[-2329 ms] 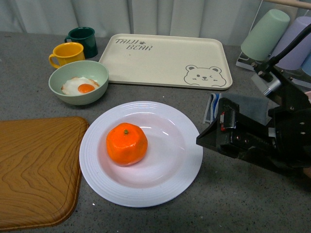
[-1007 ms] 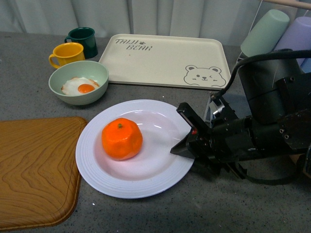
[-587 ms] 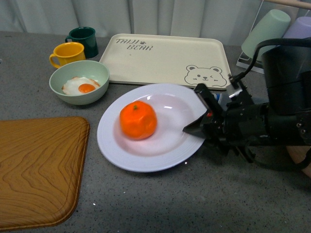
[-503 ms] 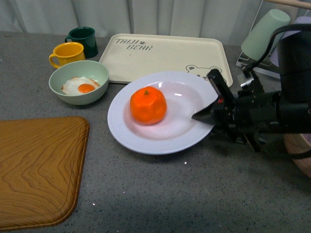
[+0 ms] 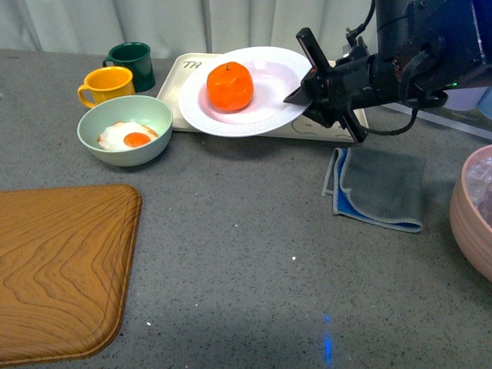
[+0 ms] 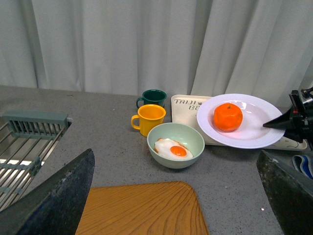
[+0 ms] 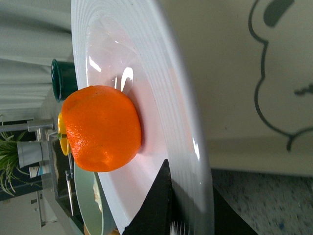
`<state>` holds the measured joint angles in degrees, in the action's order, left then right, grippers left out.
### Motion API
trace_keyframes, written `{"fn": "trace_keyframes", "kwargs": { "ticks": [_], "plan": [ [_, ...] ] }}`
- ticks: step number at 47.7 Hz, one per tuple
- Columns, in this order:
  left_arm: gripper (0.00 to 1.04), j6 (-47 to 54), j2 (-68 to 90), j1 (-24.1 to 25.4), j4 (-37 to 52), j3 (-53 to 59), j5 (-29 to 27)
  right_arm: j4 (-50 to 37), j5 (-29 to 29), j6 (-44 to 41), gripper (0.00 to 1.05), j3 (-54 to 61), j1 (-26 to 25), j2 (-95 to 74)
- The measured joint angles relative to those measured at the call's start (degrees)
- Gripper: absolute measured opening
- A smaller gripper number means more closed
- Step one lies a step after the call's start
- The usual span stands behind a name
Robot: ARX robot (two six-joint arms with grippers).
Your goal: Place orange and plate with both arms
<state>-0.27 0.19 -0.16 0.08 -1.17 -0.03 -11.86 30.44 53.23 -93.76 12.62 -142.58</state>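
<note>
plate (image 5: 231, 123), white, ridged | rim pinched by right pincer (image 5: 307, 73) | held tilted over bear-print tray (image 5: 181, 73), worktop's far edge, but orange (image 5: 230, 86) sits steady in its well | left pincer (image 6: 175, 154) spread, empty

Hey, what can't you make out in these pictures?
Print on the tray: front view, mostly covered by the plate.
The pink bowl: cut off by the front view's right edge.
Lower finger of the right gripper: hidden beneath the plate.
Whether plate touches tray: unclear in every view.
</note>
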Motion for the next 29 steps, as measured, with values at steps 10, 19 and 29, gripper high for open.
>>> {"fn": "trace_keyframes", "kwargs": {
  "ticks": [10, 19, 29],
  "plan": [
    [0.98, 0.0, 0.0, 0.0, 0.0, 0.0, 0.0, 7.8, -1.9, -0.3, 0.04, -13.9, 0.0, -6.6],
    [0.98, 0.0, 0.0, 0.0, 0.0, 0.0, 0.0, 10.4, -3.1, -1.8, 0.28, -16.5, -0.4, -8.9],
    [0.98, 0.0, 0.0, 0.0, 0.0, 0.0, 0.0, 9.4, -7.6, -7.0, 0.71, -11.1, -1.5, -5.7]
  ]
}}
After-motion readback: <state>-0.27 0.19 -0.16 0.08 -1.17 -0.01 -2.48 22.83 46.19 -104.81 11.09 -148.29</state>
